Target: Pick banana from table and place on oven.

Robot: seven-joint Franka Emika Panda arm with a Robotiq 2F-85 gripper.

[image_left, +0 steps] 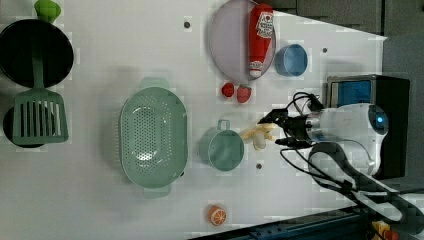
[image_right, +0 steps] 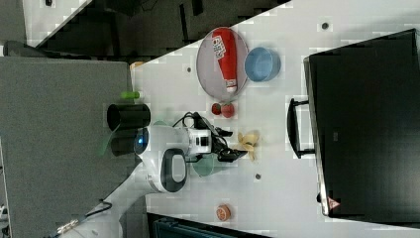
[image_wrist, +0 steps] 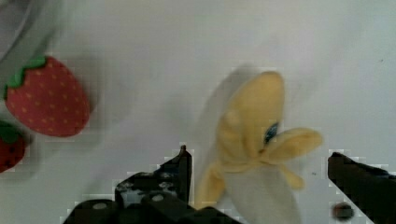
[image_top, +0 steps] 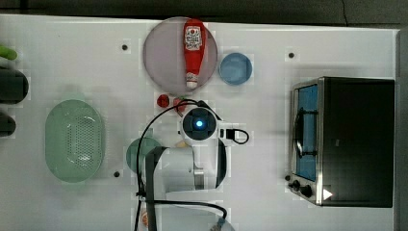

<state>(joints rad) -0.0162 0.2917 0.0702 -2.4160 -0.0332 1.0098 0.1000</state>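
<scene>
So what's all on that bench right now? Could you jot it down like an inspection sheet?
Surface: white table with a few small dark holes.
Job's things: peeled banana lying on the table beside a green cup; oven with its door shut and its black top bare.
Clutter: ketchup bottle on a round plate, blue bowl, two strawberries, green colander, orange slice, spatula, black pan.
Gripper: gripper open, a finger on either side of the banana, not closed on it.
Cables: black cable looping along the arm.
Surroundings: dark floor past the table's edges.
</scene>
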